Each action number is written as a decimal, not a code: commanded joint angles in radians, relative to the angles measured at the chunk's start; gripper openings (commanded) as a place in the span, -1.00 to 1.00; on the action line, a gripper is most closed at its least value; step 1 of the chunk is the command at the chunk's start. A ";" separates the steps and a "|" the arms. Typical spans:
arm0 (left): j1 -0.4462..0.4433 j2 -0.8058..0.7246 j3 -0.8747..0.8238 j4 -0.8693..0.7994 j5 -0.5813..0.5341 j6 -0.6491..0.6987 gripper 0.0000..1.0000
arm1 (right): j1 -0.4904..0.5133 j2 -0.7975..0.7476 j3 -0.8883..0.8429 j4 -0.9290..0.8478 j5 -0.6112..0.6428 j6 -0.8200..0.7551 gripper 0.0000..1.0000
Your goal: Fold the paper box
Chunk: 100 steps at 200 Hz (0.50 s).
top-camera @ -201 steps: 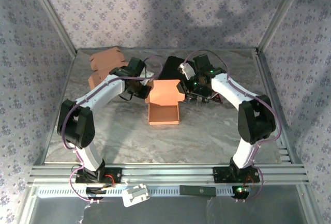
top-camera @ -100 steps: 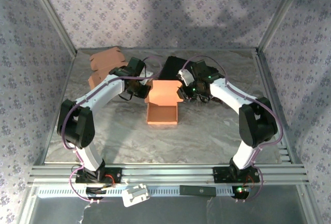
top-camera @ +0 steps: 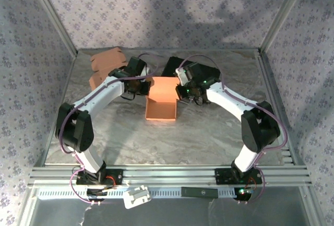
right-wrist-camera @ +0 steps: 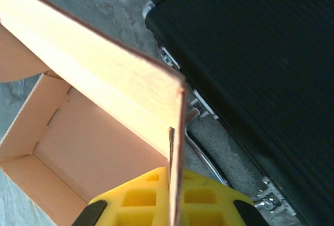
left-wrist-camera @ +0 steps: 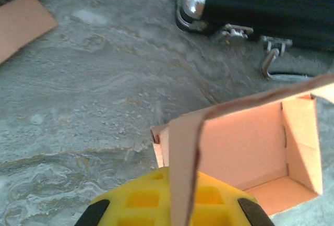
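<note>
Paper box (top-camera: 162,102) sits mid-table on the marbled table (top-camera: 219,132), its open tray facing the arms, with a gripper on either side of its far end.

Starting at the far left, a pile of flat blanks (top-camera: 107,61) lies well apart from the action, spare stock and not in play.

Next comes the left gripper (top-camera: 140,82), reaching in at the box's back left corner. From its wrist camera the left gripper (left-wrist-camera: 177,205) is clamped tight, with a thin side flap (left-wrist-camera: 182,174) standing edge-on between the yellow pads. That pinch looks meant to help swing the lid over to close the box.

In the middle, the tray's walls stand up and the inside is bare.

Over to the right gripper (top-camera: 182,89), at the back right corner. Its wrist camera shows the right gripper (right-wrist-camera: 172,200) also closed hard on a sheet of card, with the lid (right-wrist-camera: 104,74) slanting out over the tray from there. Whether it grips the lid itself or a tab beside it is hard to say from this angle. Either way, two matched grips let the lid swing evenly.

Furthest right and just behind sits a black case (right-wrist-camera: 261,54), latches towards the box, close enough to crowd the right wrist.
</note>
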<state>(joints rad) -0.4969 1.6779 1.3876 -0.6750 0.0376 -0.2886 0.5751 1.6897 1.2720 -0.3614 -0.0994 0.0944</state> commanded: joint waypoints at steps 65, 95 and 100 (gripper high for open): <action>0.005 -0.136 -0.190 0.282 -0.021 -0.176 -1.00 | 0.186 0.028 -0.058 0.344 0.366 0.378 -1.00; 0.009 -0.211 -0.304 0.402 -0.007 -0.174 -1.00 | 0.245 0.045 -0.144 0.503 0.444 0.354 -1.00; 0.008 -0.222 -0.328 0.428 -0.001 -0.172 -1.00 | 0.252 0.046 -0.161 0.541 0.459 0.346 -1.00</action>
<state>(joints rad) -0.4763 1.5291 1.1259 -0.4072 -0.0299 -0.4477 0.7696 1.7206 1.1767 -0.0593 0.2935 0.4232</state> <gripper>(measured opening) 0.047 0.052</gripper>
